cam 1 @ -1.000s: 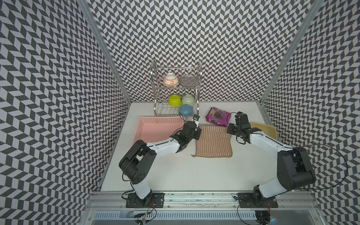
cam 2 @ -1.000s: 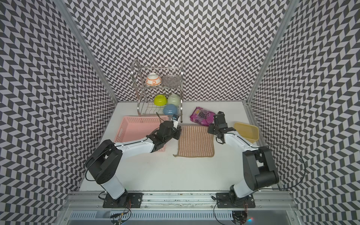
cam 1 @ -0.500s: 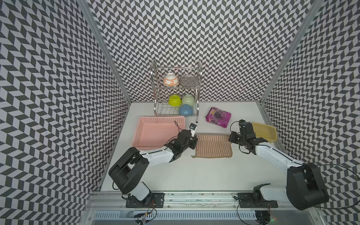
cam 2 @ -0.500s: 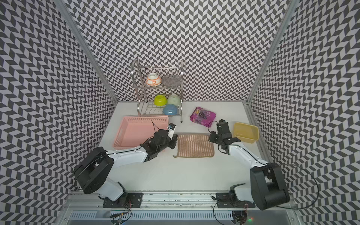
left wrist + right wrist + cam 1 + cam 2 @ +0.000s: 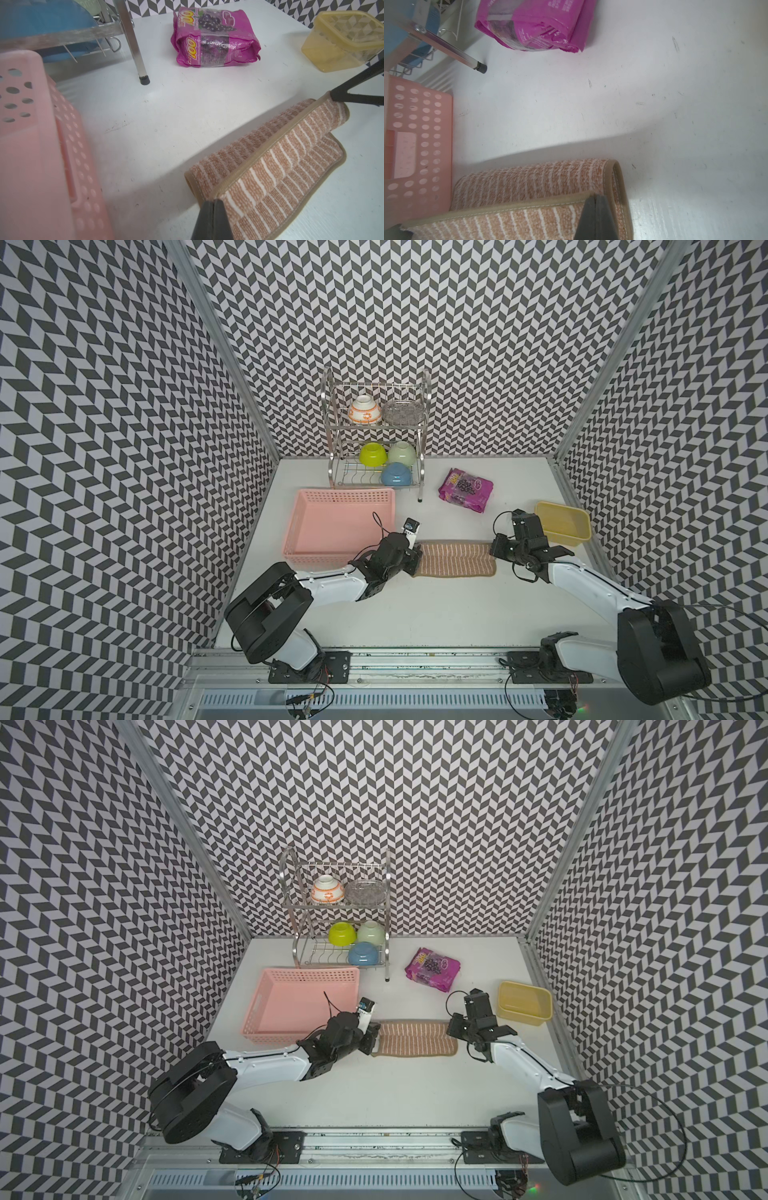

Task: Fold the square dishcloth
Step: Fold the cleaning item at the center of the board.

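Observation:
The square dishcloth [image 5: 455,559] [image 5: 415,1039], brown with pale stripes and tan edging, lies doubled over into a narrow strip on the white table between the two arms. My left gripper [image 5: 417,558] [image 5: 374,1039] is shut on the upper layer's corner at the strip's left end; in the left wrist view its jaws [image 5: 213,202] pinch the edging of the dishcloth [image 5: 270,166]. My right gripper [image 5: 495,552] [image 5: 452,1031] is shut on the upper layer's corner at the right end; in the right wrist view the jaws [image 5: 595,198] clamp the dishcloth [image 5: 529,182] at its hem. The upper layer is held slightly lifted.
A pink basket [image 5: 307,522] [image 5: 270,1006] sits just left of the left gripper. A yellow tub [image 5: 563,520] [image 5: 524,1002] stands right of the right gripper. A purple snack pack [image 5: 466,489] [image 5: 432,968] and a metal rack [image 5: 376,435] holding bowls stand behind.
Both grippers have drawn the cloth's far edge toward the front, over the near half. The cloth has gone from a flat square to a narrow doubled strip.

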### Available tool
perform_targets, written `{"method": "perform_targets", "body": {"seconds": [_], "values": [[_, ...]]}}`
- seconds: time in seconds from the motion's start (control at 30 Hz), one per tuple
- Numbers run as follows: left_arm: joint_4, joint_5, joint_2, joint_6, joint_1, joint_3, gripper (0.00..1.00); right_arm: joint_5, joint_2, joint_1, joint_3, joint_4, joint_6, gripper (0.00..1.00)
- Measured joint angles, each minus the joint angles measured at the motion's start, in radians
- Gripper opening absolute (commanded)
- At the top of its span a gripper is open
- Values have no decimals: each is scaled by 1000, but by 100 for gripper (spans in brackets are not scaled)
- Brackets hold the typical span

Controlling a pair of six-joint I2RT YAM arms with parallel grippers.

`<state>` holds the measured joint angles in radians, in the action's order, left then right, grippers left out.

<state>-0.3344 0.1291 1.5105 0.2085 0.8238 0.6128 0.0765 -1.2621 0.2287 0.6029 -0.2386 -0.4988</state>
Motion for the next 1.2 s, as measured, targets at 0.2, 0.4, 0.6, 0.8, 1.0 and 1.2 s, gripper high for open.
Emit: {"method": "perform_targets", "body": {"seconds": [0.2, 0.4, 0.6, 0.8, 1.0, 1.2], "values": [[-16, 5, 1, 32, 25, -22, 0, 2, 0, 0, -26, 1, -5, 0], [-47, 16, 32, 53, 34, -23, 0, 2, 0, 0, -31, 8, -8, 0], [-52, 29, 52, 52, 34, -20, 0, -1, -1, 0, -22, 4, -7, 0], [-42, 63, 55, 11, 32, 59, 0, -34, -24, -2, 59, 8, -6, 0], [-57, 73, 109, -40, -2, 148, 0, -56, -83, -2, 119, 35, -5, 0], [-59, 68, 163, -58, -24, 157, 0, -54, -124, -3, 117, 55, -5, 0]]}}
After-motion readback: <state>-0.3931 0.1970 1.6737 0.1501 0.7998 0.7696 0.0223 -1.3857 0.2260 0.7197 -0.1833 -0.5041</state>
